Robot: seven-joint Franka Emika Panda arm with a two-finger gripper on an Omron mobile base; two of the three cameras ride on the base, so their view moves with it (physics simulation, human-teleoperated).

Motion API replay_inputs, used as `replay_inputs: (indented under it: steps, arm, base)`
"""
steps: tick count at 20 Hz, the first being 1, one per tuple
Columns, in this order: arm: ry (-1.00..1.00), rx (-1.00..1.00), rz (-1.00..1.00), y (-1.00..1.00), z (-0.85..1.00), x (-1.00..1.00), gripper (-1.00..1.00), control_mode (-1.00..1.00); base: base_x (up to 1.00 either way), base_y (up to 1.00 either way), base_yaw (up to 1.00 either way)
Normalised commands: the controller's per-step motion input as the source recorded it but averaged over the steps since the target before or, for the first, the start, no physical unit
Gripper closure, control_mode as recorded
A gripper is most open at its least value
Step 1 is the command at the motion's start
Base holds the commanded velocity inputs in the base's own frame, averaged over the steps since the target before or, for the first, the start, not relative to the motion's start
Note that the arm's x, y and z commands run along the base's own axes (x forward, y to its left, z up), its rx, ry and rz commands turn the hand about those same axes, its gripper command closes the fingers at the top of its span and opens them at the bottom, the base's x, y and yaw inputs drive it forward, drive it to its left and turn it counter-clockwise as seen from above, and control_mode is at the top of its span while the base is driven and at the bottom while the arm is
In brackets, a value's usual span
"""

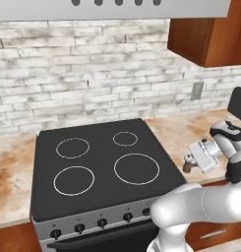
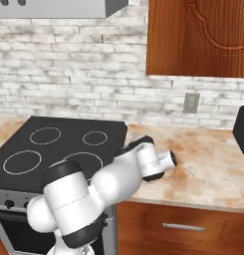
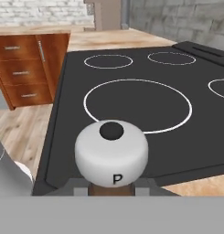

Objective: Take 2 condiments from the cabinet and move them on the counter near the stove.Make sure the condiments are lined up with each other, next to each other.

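Pale silvery cap marked "P" on brown shaker [image 3: 111, 160], gripper [image 1: 190, 164] clamped on it, beside stove [image 1: 92, 167].

Pincer [image 1: 192, 161] grips shaker [image 1: 187, 167] beside stove [image 1: 97, 165].

Domestic kitchen: a black four-ring stove [image 1: 97, 167] set into a marble-like worktop [image 2: 213, 169], brick backsplash [image 1: 92, 74], wooden wall cabinet [image 2: 198, 37], and drawers [image 3: 26, 68].

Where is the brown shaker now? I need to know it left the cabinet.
The shaker is held in the shut gripper over the counter, just right of the stove; the hand view shows its cap close up.
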Motion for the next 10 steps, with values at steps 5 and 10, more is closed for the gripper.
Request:
replay_inputs:
  steps: [5,10]
  arm:
    - [0.00,0.00,0.01,-0.05,-0.18,0.11,1.00,-1.00]
    - [0.00,0.00,0.01,-0.05,-0.20,0.10,1.00,-1.00]
  base:
    - [0.00,0.00,0.00]
    - [0.00,0.00,0.00]
